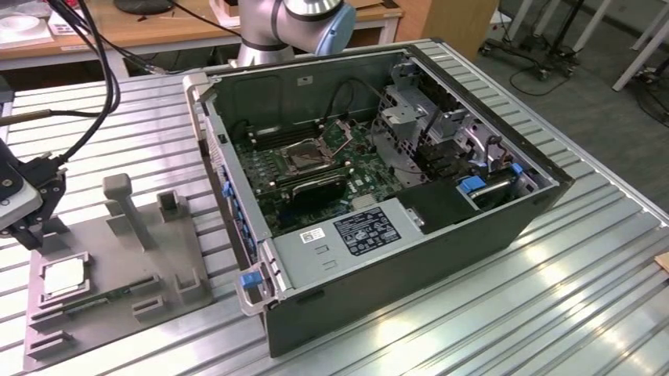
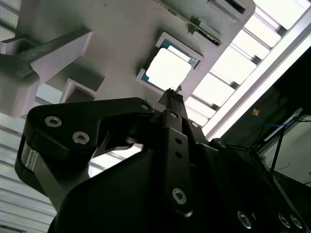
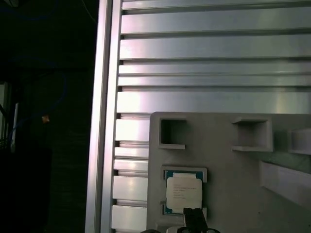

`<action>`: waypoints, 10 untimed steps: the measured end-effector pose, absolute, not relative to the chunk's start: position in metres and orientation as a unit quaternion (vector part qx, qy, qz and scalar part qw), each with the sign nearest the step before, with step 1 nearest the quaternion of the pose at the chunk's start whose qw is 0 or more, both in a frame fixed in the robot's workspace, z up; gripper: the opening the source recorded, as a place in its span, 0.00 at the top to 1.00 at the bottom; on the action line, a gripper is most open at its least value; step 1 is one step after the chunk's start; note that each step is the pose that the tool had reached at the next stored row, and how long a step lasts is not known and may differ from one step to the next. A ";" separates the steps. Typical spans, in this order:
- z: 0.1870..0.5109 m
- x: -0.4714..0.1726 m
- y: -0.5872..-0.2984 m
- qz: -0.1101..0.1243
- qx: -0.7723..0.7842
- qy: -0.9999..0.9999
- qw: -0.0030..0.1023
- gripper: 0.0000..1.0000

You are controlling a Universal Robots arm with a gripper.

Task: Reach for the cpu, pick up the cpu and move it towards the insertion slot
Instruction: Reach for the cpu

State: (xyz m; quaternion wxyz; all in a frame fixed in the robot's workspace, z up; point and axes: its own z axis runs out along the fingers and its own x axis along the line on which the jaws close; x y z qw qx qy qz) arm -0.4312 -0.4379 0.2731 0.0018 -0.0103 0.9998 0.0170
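Observation:
The cpu (image 1: pixel 65 276) lies flat in a square pocket of the grey fixture plate (image 1: pixel 115 258), at the exterior view's left. Its pale metal top also shows in both wrist views (image 2: pixel 169 68) (image 3: pixel 183 189). My gripper (image 1: pixel 27 233) hangs just above the plate, close beside the cpu and apart from it. Its black tip (image 2: pixel 171 93) (image 3: pixel 193 217) points at the chip's near edge. Nothing is in its grasp. The insertion slot (image 1: pixel 306 154), a square dark-centred socket with a metal frame, sits on the motherboard inside the open computer case (image 1: pixel 418 258).
A narrow green memory stick (image 2: pixel 194 22) lies in the fixture plate beside the cpu. Grey posts (image 1: pixel 121 207) rise from the plate. The case walls stand high around the motherboard. Everything rests on a slatted aluminium table (image 1: pixel 544 313); its edge (image 3: pixel 104 121) runs close to the plate.

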 end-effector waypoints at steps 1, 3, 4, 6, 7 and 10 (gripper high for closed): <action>0.273 -0.431 -0.438 0.017 -0.010 1.000 0.002 0.90; 0.272 -0.431 -0.440 0.017 -0.010 1.000 0.002 0.90; 0.271 -0.431 -0.440 0.017 -0.010 1.000 0.002 0.90; 0.269 -0.431 -0.440 0.017 -0.010 1.000 0.002 0.90; 0.267 -0.431 -0.440 0.017 -0.010 1.000 0.002 0.90; 0.262 -0.432 -0.440 0.017 -0.010 1.000 0.002 0.90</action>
